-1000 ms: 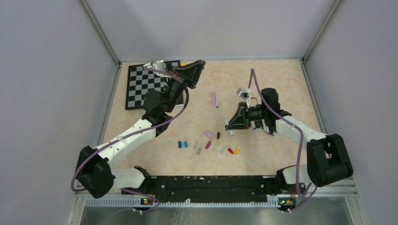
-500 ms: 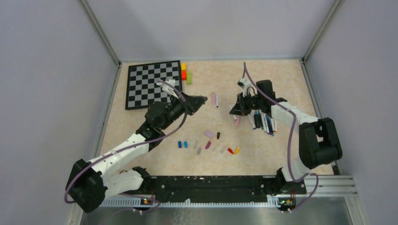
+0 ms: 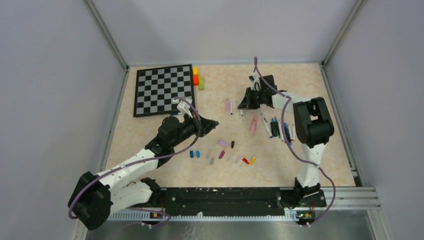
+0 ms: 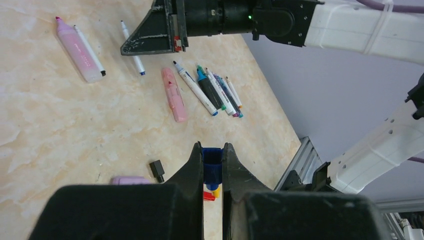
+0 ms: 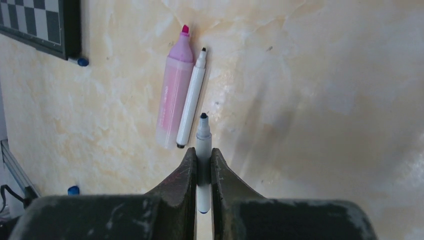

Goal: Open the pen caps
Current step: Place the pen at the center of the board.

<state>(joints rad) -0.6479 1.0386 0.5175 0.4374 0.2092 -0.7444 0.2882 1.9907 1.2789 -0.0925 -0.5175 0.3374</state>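
My left gripper (image 3: 213,122) is shut on a blue pen cap (image 4: 212,161) and holds it above the middle of the table. Under it lie loose pen caps: blue (image 3: 191,154), grey (image 3: 212,161), magenta (image 3: 221,154), pink (image 3: 222,143), black (image 3: 232,144), red (image 3: 245,160) and yellow (image 3: 252,160). My right gripper (image 3: 243,106) is shut on a thin white pen (image 5: 203,137) with its tip bare, low over the table. Just beyond it lie an uncapped pink highlighter (image 5: 172,95) and a white pen (image 5: 192,100). Several more pens (image 3: 277,127) and a pink highlighter (image 3: 253,125) lie to the right.
A chessboard (image 3: 162,90) lies at the far left. Yellow (image 3: 195,71), red (image 3: 196,79) and green (image 3: 201,83) blocks stand beside it. Grey walls close in the table on three sides. My right arm stretches across the far right part of the table.
My left gripper has swung from over the chessboard back toward the middle with the blue cap. My right gripper has moved away to the far side, toward the uncapped highlighter, with the pen.
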